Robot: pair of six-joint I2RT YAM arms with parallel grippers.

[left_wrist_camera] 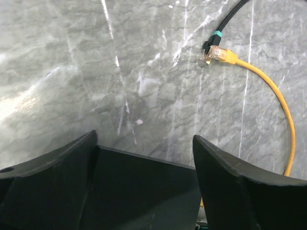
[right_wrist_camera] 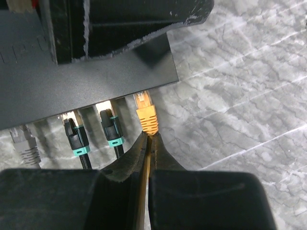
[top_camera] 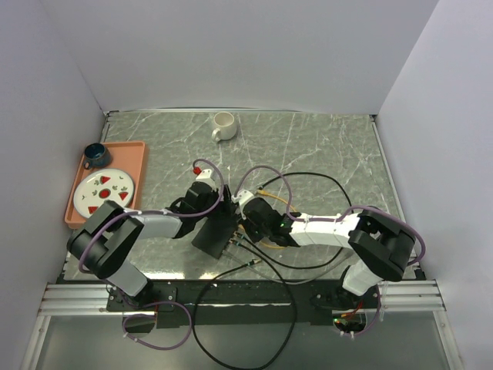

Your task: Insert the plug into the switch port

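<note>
Your right gripper (right_wrist_camera: 148, 139) is pressed together on the yellow cable (right_wrist_camera: 145, 182), pinching it just behind the plug (right_wrist_camera: 145, 112). The plug sits straight ahead of those fingertips, its clear tip at the end switch port (right_wrist_camera: 140, 97) in the near edge of the black switch (right_wrist_camera: 72, 91). I cannot tell whether it has seated.

Expect the plug to be light and hard, with a thin latch tab that could snap. The cable behind it is limp and will buckle if you push from far back. Hold at the stiff boot or right behind it, as you do now, and drive along the port's axis.

The switch looks light enough to slide. Your left gripper (left_wrist_camera: 144, 143) stands spread to either side of it, and I cannot tell if the pads touch. Just left of the right fingertips, two teal-booted black cables (right_wrist_camera: 111, 129) and a grey plug (right_wrist_camera: 24, 141) fill neighbouring ports.

Well off to the left of the left gripper, the orange tray (top_camera: 115, 144) holds a patterned plate (top_camera: 105, 191) and a dark cup (top_camera: 95, 155). A white mug (top_camera: 223, 126) stands well ahead of both grippers, with its contents not visible.
</note>
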